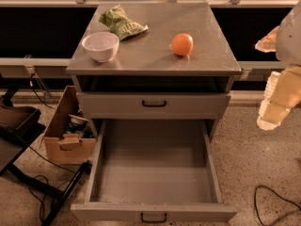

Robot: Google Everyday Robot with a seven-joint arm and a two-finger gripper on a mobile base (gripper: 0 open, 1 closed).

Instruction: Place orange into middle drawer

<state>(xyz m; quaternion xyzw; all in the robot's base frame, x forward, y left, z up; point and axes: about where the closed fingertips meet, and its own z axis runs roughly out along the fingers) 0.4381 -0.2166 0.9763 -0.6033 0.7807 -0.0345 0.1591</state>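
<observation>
Beside cabinet [155, 62], hand [273, 111]; orange [182, 44] on top

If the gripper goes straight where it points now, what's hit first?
Probably the floor. The gripper hangs right of the cabinet, pointing roughly down, beside the open drawer, not over it. Depth unclear.

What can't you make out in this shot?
Camera view only:
End effector, right of the cabinet: its arm runs off the right edge.
Middle drawer: front panel clipped by the bottom edge.
Recess under the cabinet top: lost in shadow.
Cardboard box: contents too small.
</observation>
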